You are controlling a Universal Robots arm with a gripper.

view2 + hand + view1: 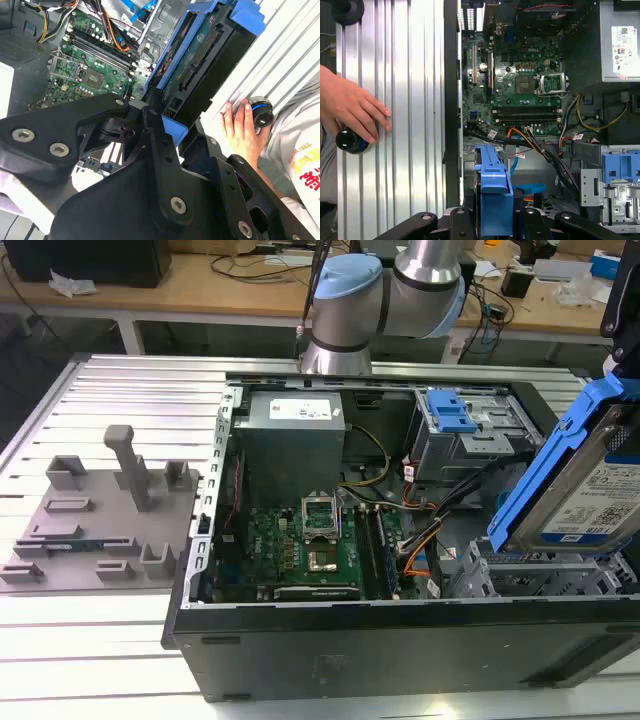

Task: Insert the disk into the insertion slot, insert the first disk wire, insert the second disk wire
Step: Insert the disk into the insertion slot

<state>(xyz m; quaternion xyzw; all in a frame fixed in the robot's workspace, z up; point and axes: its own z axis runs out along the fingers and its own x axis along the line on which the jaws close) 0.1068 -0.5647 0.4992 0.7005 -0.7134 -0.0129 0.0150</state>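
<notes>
Exterior view's right edge cuts off the tilted disk (592, 490)

1. Exterior view: standing off the arm, looking down at a slant on the motherboard (310, 540) from outside the open computer case (400, 650), far enough back to be taking in the whole case.
2. First wrist view: riding on the arm, facing almost straight down on the motherboard (520, 75) from well above, with the disk (495, 195) close to the lens.
3. Second wrist view: sitting right behind the gripper (159, 111), peering slantwise past the disk toward the motherboard (90, 75).
4. Sharing the motherboard across all three; sharing a person's hand (350, 115) on the slatted table (410, 125) in both wrist views.
</notes>
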